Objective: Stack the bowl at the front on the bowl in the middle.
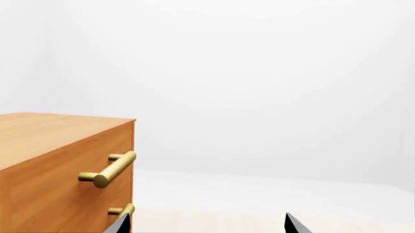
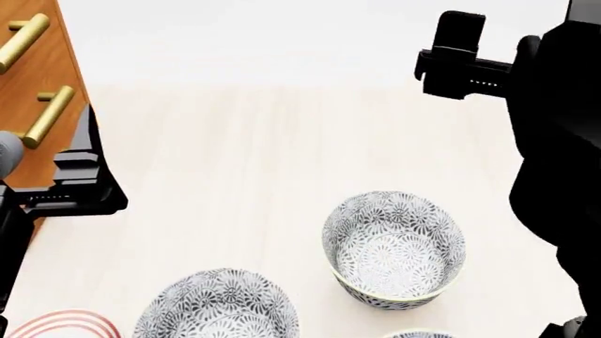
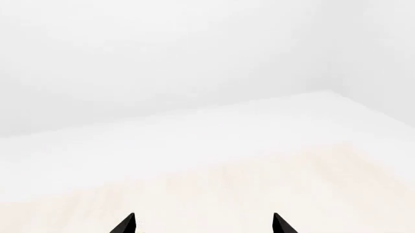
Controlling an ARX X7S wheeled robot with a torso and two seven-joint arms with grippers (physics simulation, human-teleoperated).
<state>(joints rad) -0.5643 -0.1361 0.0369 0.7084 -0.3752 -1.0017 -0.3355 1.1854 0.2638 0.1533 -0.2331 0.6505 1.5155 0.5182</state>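
Three look-alike grey floral bowls show in the head view. Only a rim sliver of the bowl at the front [image 2: 418,334] shows, at the bottom edge nearest me. The bowl in the middle [image 2: 218,308] lies to the left, at a distance between the other two and partly cut off. A third bowl [image 2: 395,248] stands whole, farther out. My left gripper [image 1: 207,225] is open with nothing in it, beside the cabinet and well left of the bowls. My right gripper [image 3: 204,224] is open too, held high beyond the bowls at the upper right [image 2: 460,60]. Neither touches a bowl.
A wooden drawer cabinet [image 2: 38,84] with brass handles [image 1: 110,171] stands at the left, close to my left gripper [image 2: 70,186]. A flat red-ringed white plate [image 2: 56,327] lies at the bottom left corner. The pale wooden tabletop [image 2: 244,162] stretches ahead to a white wall.
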